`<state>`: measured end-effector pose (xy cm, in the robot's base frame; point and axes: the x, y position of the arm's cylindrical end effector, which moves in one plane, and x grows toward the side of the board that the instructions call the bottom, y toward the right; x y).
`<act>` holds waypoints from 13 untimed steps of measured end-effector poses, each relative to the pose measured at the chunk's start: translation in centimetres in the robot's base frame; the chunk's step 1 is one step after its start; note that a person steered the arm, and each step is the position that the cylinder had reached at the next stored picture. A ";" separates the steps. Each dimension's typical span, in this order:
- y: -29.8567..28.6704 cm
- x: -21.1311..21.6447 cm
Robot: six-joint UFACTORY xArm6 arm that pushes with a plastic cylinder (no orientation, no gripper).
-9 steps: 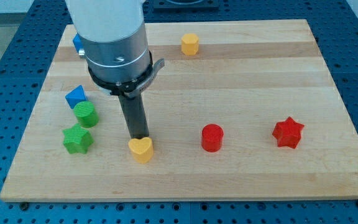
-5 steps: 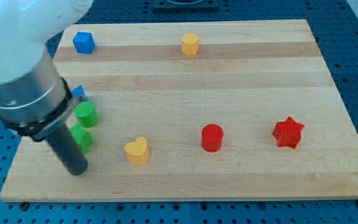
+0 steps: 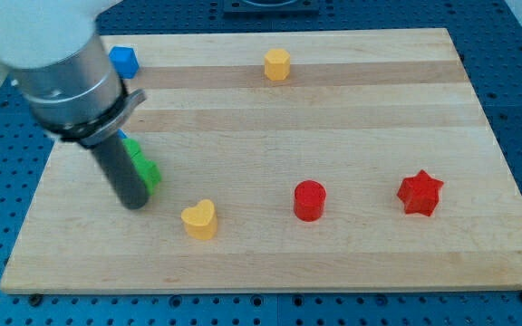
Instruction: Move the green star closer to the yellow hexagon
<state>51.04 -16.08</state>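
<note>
At the view's left, my tip point(image 3: 136, 203) against the green star point(image 3: 149, 172).

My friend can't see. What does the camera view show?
My tip sits low on the wooden board's left, touching a partly hidden green block. A yellow heart, red cylinder and red star line the bottom; a blue block and yellow hexagon sit on top.

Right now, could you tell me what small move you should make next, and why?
Probably a short push toward the view's upper right. My tip sits at the lower left edge of the green star, which my rod partly hides, and the yellow hexagon lies far off toward the view's top right, so pushing that way should close the gap.
</note>
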 end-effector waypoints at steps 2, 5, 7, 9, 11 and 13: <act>3.4 -3.6; 0.8 2.8; -1.4 -1.7; 0.4 -10.8; 0.7 -16.5; -1.0 -13.1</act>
<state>37.97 -17.09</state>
